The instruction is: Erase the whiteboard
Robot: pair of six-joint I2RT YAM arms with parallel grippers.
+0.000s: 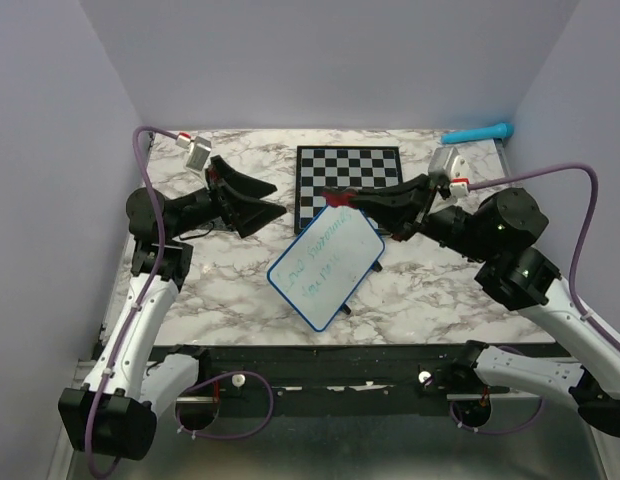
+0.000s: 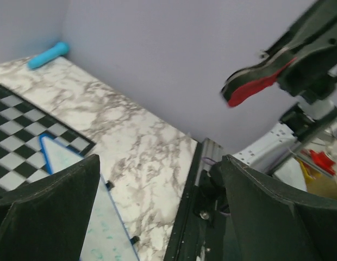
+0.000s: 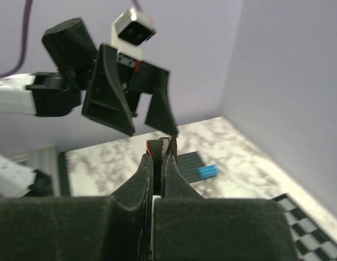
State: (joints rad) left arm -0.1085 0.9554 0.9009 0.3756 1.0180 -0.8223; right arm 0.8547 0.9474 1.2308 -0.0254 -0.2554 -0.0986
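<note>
Top view: whiteboard point(image 1: 325, 265) at table point(image 1: 220, 300) centre, far corner overlapping chessboard point(image 1: 347, 165) near edge, teal writing unwiped. Right gripper point(image 1: 342, 198) clamped on the eraser, above the board. Left gripper point(image 1: 245, 190) spread wide, empty.
Left wrist: board below jaws, untouched.
Right wrist: jaws pinch dark, red-edged eraser.
Advice: hold your grip firm and pin board flat before wiping.

A white counter point(image 1: 220, 290) veined in grey marble pattern fills an enclosure of plain lavender walls: a back wall point(image 1: 320, 60), a left wall point(image 1: 40, 150) and a right wall point(image 1: 590, 90), all bare and meeting the counter's edges. A black rail point(image 1: 320, 362) runs along the counter's near edge, with a dull grey metal surface point(image 1: 340, 450) below it. The light is soft and even, casting only faint shadows.
</note>
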